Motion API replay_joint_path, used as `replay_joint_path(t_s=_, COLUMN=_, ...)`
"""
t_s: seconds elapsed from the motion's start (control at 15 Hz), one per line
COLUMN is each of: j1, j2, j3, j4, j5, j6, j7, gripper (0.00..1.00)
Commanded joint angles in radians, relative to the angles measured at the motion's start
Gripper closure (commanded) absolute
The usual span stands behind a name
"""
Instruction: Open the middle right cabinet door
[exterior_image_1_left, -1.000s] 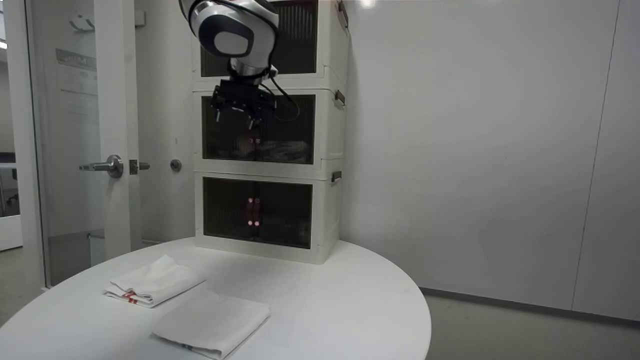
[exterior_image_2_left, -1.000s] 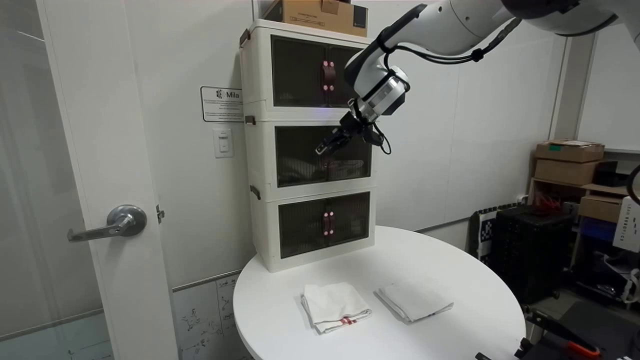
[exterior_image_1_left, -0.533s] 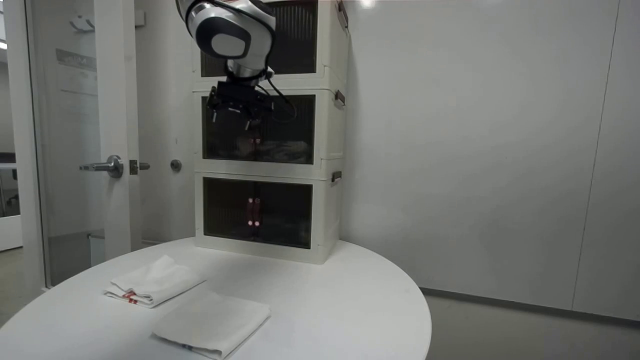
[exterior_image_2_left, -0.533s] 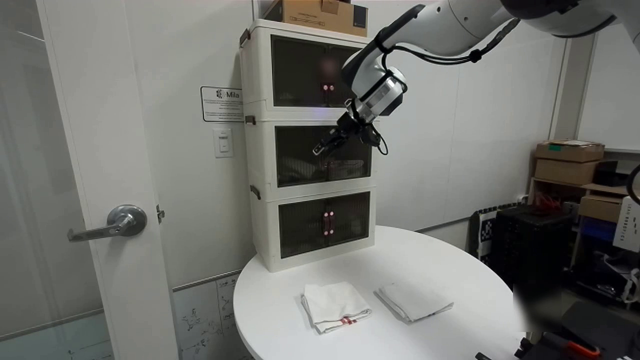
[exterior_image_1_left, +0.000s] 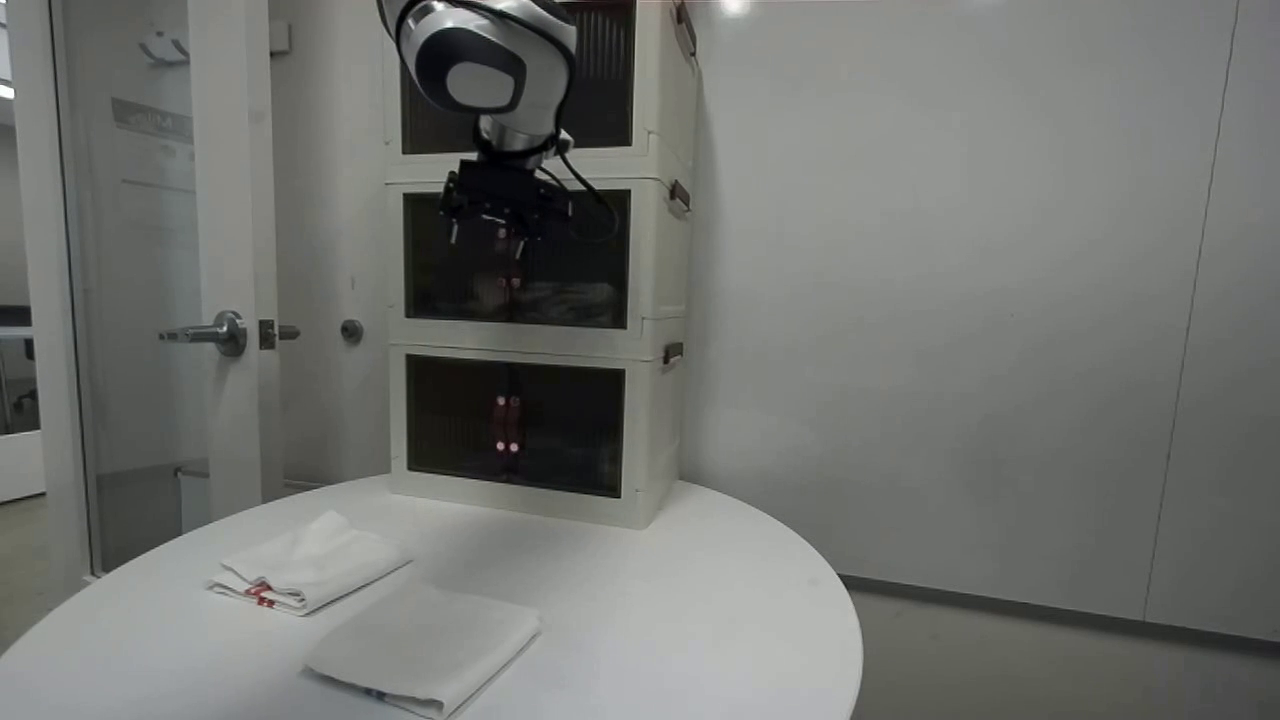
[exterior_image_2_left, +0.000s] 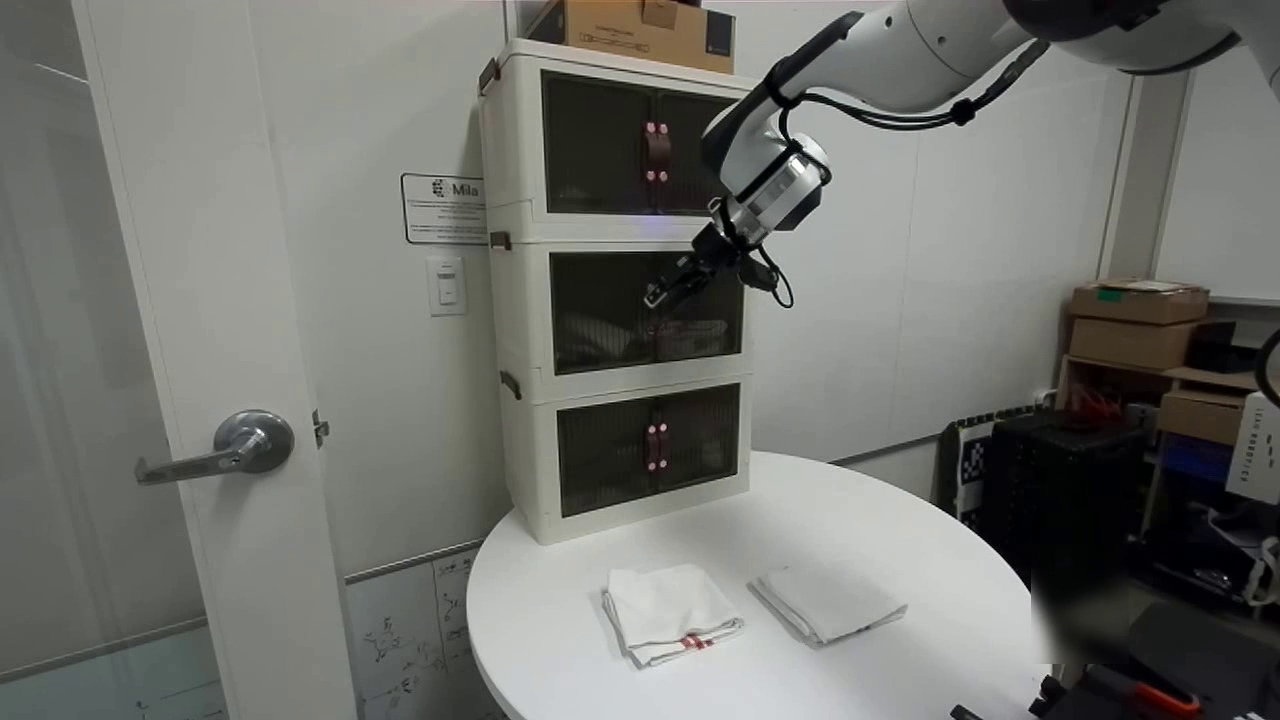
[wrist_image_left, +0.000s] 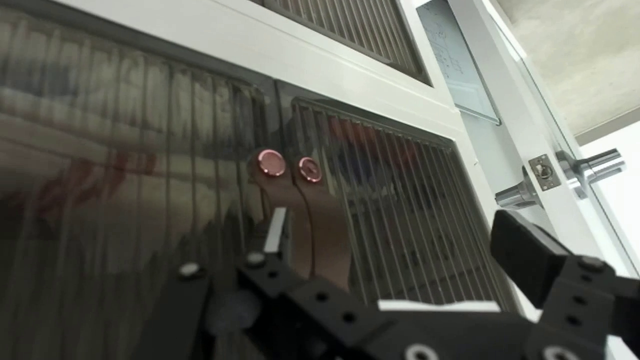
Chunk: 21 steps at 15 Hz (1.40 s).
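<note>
The middle right cabinet door (exterior_image_1_left: 578, 285) is a dark smoky panel in the white cabinet. It is shut in both exterior views (exterior_image_2_left: 705, 335). The wrist view stands upside down, so this door (wrist_image_left: 125, 200) fills its left half. Its brown handle (wrist_image_left: 299, 230) with a pink stud lies along the seam, beside the left door's matching handle (wrist_image_left: 330, 235). My gripper (wrist_image_left: 395, 220) is open and empty before the middle tier (exterior_image_1_left: 487, 240). One fingertip overlaps the right door's handle in the wrist view; I cannot tell whether it touches. The gripper (exterior_image_2_left: 655, 298) hides part of the handles.
The cabinet stands on a round white table (exterior_image_1_left: 720, 600) with two folded cloths (exterior_image_2_left: 672, 612) (exterior_image_2_left: 828, 603). A cardboard box (exterior_image_2_left: 640, 35) sits on top of the cabinet. A room door with a lever handle (exterior_image_1_left: 215, 333) stands to the left, a wall (exterior_image_1_left: 950, 300) to the right.
My gripper shifts slightly left and then back right along the middle tier's front, now farther right than in both earlier moments in the exterior views. The cabinet doors and cloths have not moved.
</note>
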Motion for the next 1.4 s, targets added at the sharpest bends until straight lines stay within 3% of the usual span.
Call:
replay_joint_path(t_s=0.0, j1=-0.022, j2=0.007, j3=-0.008, j4=0.028, j5=-0.014, j6=-0.011, j7=0.011, gripper=0.0)
replay_joint_path(t_s=0.8, j1=-0.02, j2=0.059, j3=0.019, j4=0.106, j5=-0.021, j6=-0.085, j7=-0.001, gripper=0.0)
replay_joint_path(t_s=1.33, j1=-0.005, j2=0.07, j3=0.036, j4=0.085, j5=-0.071, j6=-0.137, j7=-0.034, gripper=0.0)
